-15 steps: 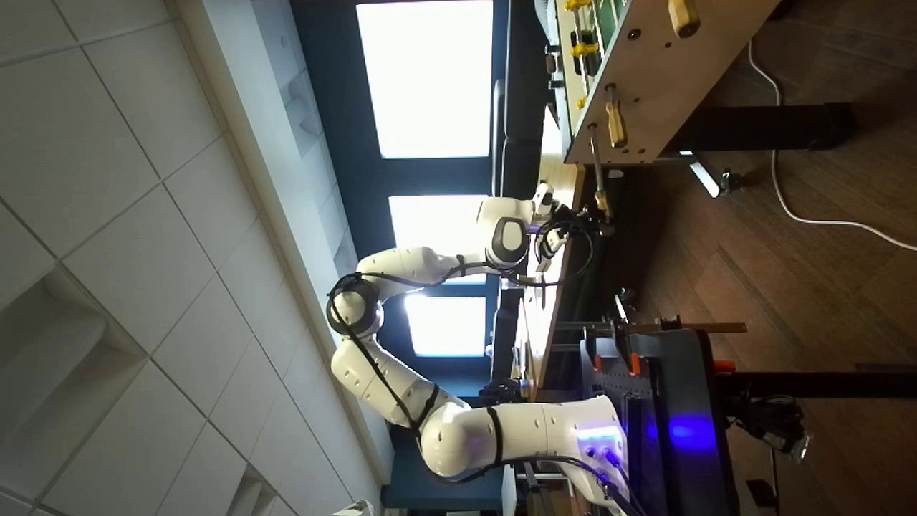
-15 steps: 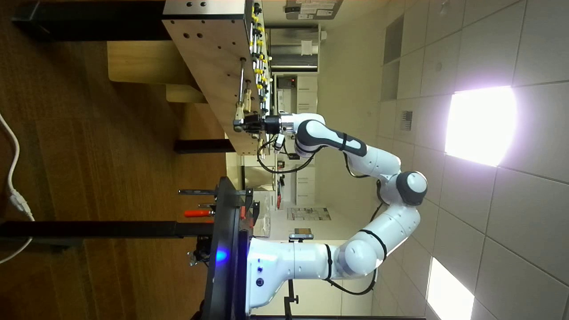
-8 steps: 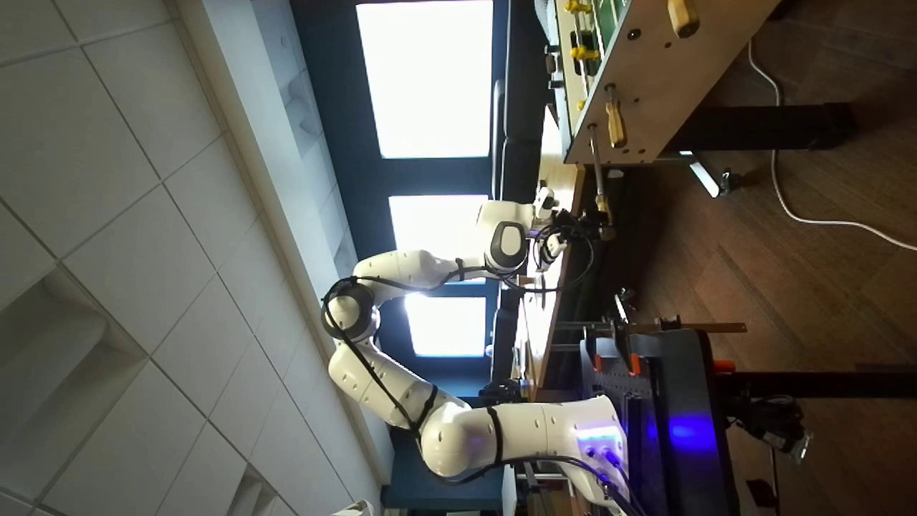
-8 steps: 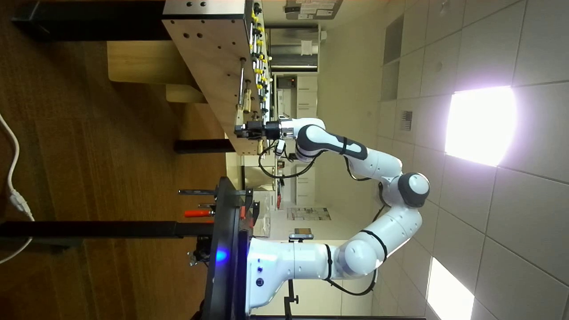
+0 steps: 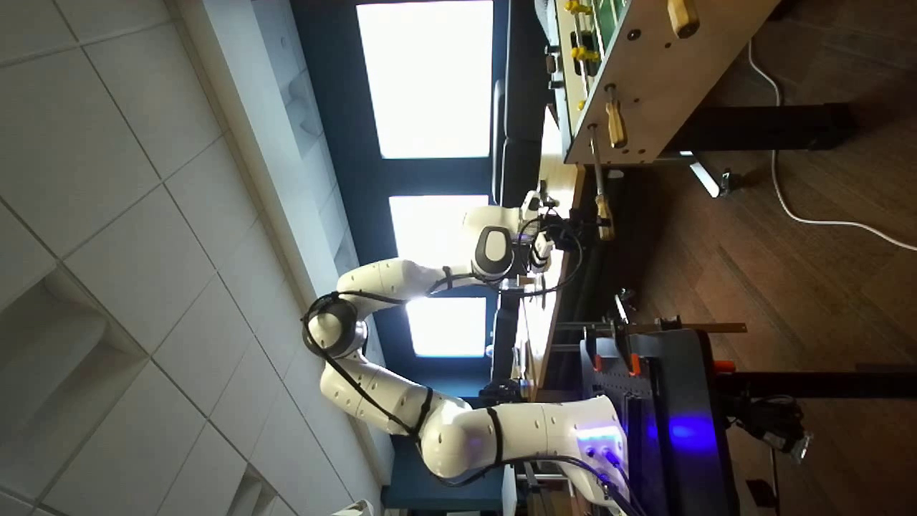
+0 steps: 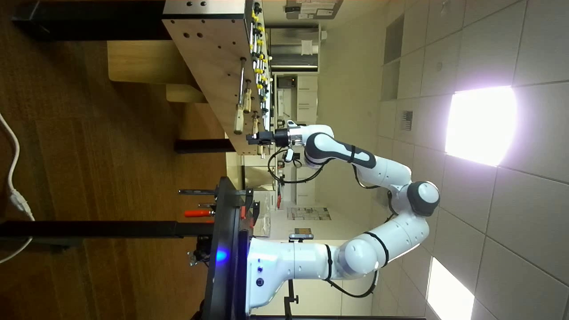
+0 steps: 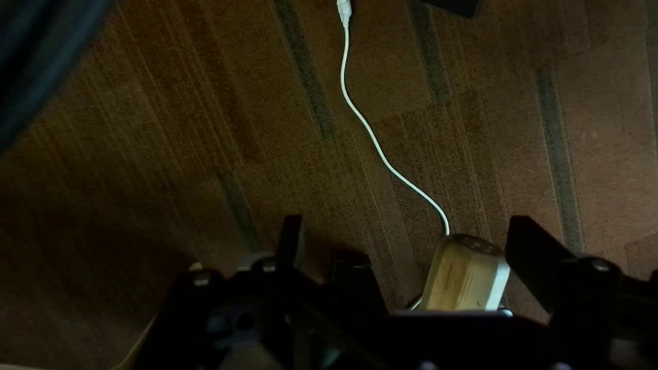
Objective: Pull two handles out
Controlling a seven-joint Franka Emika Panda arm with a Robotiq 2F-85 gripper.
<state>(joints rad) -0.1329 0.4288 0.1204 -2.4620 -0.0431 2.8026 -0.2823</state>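
One handle (image 6: 239, 121) stands far out on its bare metal rod (image 6: 241, 84), and the fingers (image 7: 533, 257) hang just above its free end, spread wide with nothing held. The wood lies lower than they do, its long axis level, running straight out of the side panel (image 6: 213, 66) towards the robot's base (image 6: 266, 266); in the wrist view it shows between the two, closer to the right-hand one. The next handle (image 5: 615, 125) sits along the row, much nearer the panel.

Half the job looks done to me, so I'd guess that second one is wanted: the lone arm (image 6: 386, 170) would have to go sideways along the row and forward towards the panel, then drop with a finger on each side of the grip.

The tabletop (image 6: 222, 10) is a foosball one, with yellow players (image 5: 584, 53) on its rods. The robot stands on a black bench (image 5: 680, 373), an orange-handled clamp (image 6: 198, 213) at its edge. Down on the dark carpet (image 7: 154, 169) a white cable (image 7: 383, 155) winds along, well below the fingers. Bright windows (image 5: 430, 79) glare behind it all, under a tiled ceiling (image 5: 93, 179).
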